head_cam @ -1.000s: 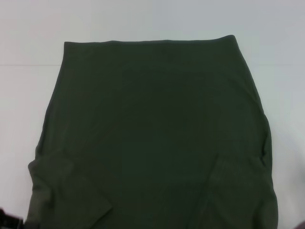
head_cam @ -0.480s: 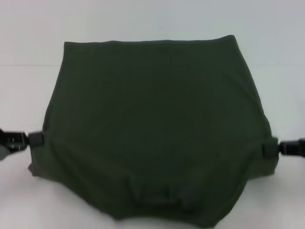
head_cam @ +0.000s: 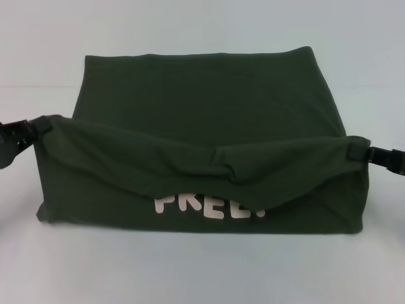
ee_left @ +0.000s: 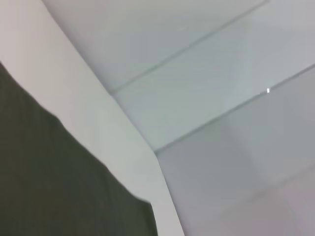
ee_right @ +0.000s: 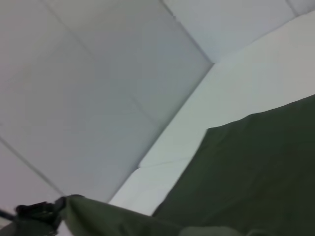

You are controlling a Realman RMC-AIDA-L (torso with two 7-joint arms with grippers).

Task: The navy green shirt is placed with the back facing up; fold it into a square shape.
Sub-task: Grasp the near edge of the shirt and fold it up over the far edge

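Two grippers are lifting the shirt's [head_cam: 209, 114] near edge off the table [head_cam: 202, 272]: the left gripper [head_cam: 39, 125] and right gripper [head_cam: 358, 152] are each pinching a corner. Judging by the sagging middle, both should be travelling level toward the far hem. No containers are showing.

Only readable text: white block lettering [head_cam: 210, 207] on near face of navy green shirt [head_cam: 209, 107], below my lifted, sagging fold. Top of letters hidden by fold; I read "FREE" partly, last mark cut off. No other label, brand, number or sign legible in my views.
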